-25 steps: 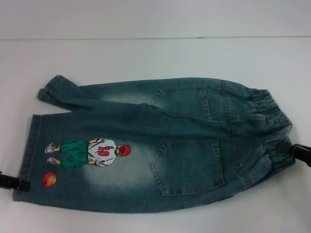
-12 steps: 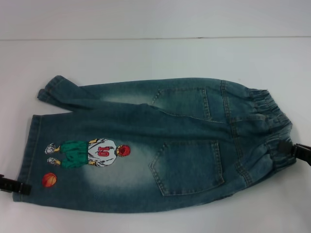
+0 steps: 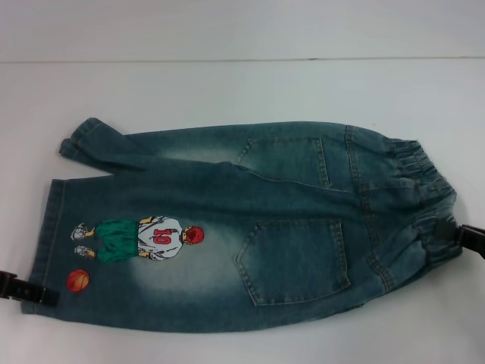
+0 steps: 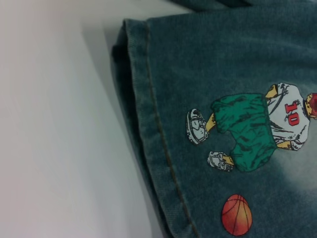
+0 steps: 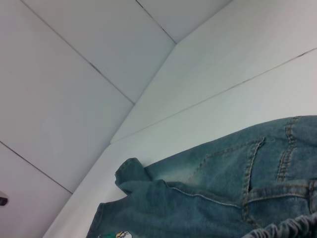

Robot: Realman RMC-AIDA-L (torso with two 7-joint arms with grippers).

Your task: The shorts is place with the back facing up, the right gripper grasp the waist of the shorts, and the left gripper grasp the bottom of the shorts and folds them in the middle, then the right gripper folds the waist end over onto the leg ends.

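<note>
The left gripper sat at the near-left corner of the shorts, its black fingers poking in from the left edge of the head view and overlapping the hem of the printed leg, just left of the little orange basketball print. Honestly couldn't tell if it was pinching the denim or just lying on it. The left wrist view only showed the hem stitching, the ball and the cartoon player, none of the claw itself.

Over on the right, the right gripper came in from the right edge at the near end of the waist, with a dark finger right up against the ruffled elastic band. Clearer there: touching the band for sure, and clamped on it.

The shorts themselves were spread flat on the white table, back side up, legs pointing left and waist to the right. Both back patch pockets showed, the near pocket and the far pocket. The cartoon basketball player with the number 10 was on the near leg. The leg ends were at the left, with the far leg's hem a bit crumpled and angled away from the near one.
</note>
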